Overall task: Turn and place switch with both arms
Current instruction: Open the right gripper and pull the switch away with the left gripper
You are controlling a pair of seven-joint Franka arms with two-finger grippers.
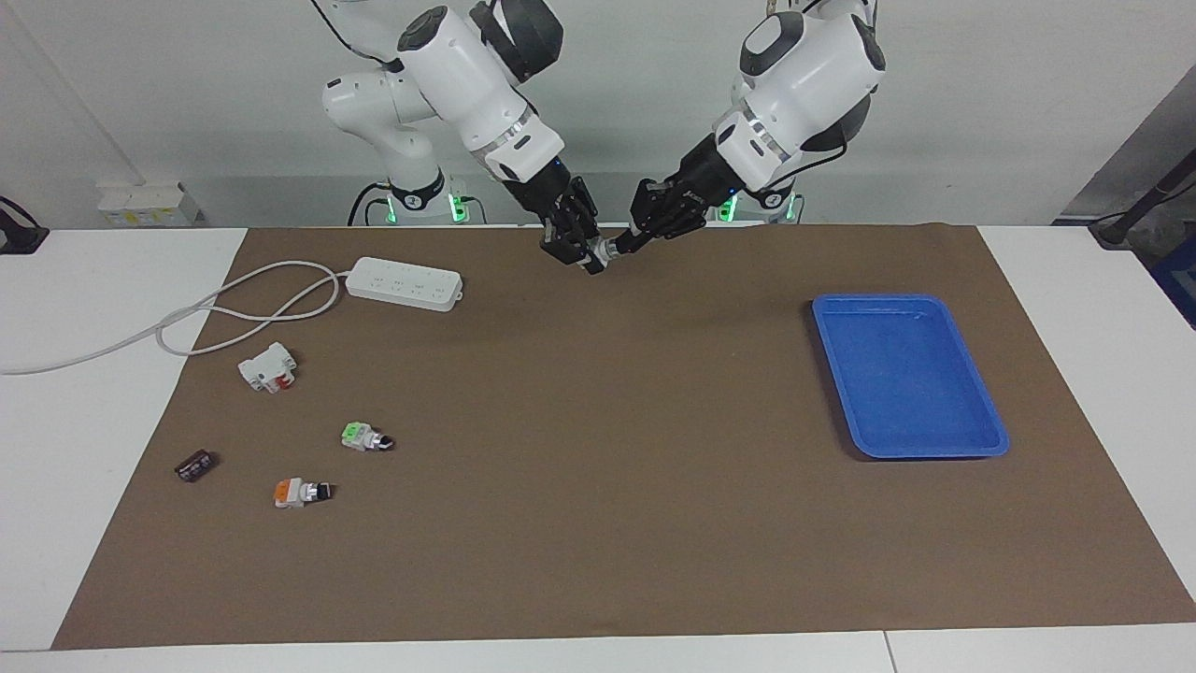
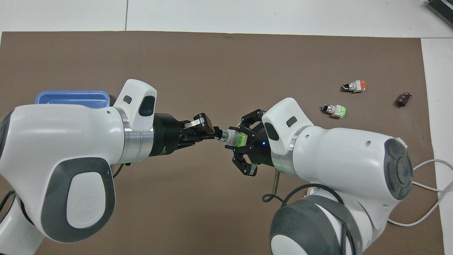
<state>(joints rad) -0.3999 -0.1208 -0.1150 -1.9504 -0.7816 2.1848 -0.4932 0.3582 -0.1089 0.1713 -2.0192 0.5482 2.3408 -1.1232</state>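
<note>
Arms meet in mid-air above the brown mat (image 1: pixel 598 523), well apart from your blue tray (image 1: pixel 972 447). Right gripper (image 2: pixel 236 141) clasps the switch (image 2: pixel 233 137) by its green block so left gripper (image 2: pixel 208 132) can pinch and twist the knob.

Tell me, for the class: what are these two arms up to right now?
The right gripper holds a green-ended switch up over the brown mat, and the left gripper pinches its black knob tip, as if to turn it. Another green switch lies on the mat, and the blue tray holds nothing.
</note>
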